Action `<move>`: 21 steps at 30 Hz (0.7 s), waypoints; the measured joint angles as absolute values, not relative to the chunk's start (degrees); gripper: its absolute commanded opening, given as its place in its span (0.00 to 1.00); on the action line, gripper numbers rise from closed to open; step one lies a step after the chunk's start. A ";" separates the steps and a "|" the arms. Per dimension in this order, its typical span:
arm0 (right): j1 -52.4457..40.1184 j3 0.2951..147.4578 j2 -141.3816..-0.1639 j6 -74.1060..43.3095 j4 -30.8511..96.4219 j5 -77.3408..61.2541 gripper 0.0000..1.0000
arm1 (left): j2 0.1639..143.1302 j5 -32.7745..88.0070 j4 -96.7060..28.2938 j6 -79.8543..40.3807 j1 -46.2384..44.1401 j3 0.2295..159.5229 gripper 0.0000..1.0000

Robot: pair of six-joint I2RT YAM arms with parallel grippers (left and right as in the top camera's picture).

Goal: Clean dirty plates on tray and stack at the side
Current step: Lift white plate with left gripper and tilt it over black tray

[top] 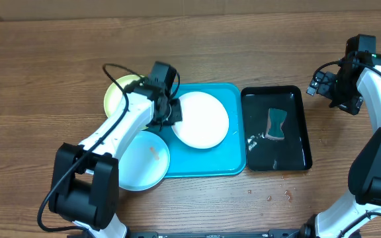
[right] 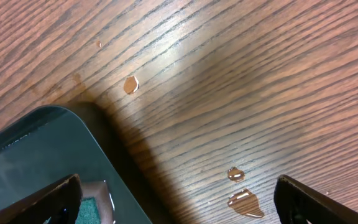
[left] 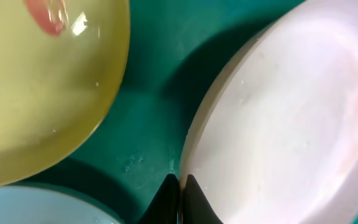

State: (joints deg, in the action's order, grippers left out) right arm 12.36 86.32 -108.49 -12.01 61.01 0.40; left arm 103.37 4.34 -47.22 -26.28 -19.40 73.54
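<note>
The turquoise tray (top: 233, 99) lies in the middle of the wooden table (top: 45, 59), and the white plate (top: 202, 120) is held up just above it, toward the tray's upper left part. The left gripper (left: 180, 194) is at that plate's left rim, inside the tray's left edge; in the left wrist view its two dark fingers are pressed together with no gap, and the plate's rim runs into the seam between them, so it is clamped on the white plate. The lime green plate (top: 119, 92) sits at the tray's upper left corner and bears a red smear (left: 45, 17). The light blue plate (top: 137, 165) overlaps the tray's lower left corner and has a small orange mark. Just beside the tray's right edge is a black tray (top: 296, 99) with a sponge (top: 276, 124) in it. The right gripper (right: 179, 180), jaws spread wide, hangs over bare wood well to the right of the turquoise tray, above a few water drops (right: 244, 200).
</note>
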 measured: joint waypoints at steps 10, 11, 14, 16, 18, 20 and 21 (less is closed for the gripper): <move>12.34 86.32 -108.49 -11.99 60.82 0.38 1.00 | 103.44 4.01 -56.40 -23.53 -19.40 84.95 0.04; 12.36 86.32 -108.49 -12.03 60.84 0.38 1.00 | 103.44 4.01 -57.25 -23.53 -19.40 86.15 0.04; 12.34 86.32 -108.49 -12.01 60.84 0.40 1.00 | 103.44 4.01 -58.54 -23.51 -19.42 89.71 0.04; 12.36 86.32 -108.49 -12.01 60.84 0.38 1.00 | 103.44 4.03 -58.48 -23.53 -19.59 91.31 0.04; 12.34 86.32 -108.49 -11.99 60.82 0.38 1.00 | 103.44 4.01 -58.04 -23.57 -20.23 91.98 0.04; 12.36 86.32 -108.49 -11.99 60.82 0.38 1.00 | 103.44 4.01 -57.43 -23.57 -21.52 92.03 0.04; 12.34 86.32 -108.49 -11.99 60.84 0.38 1.00 | 103.44 3.99 -57.17 -23.57 -22.22 92.01 0.04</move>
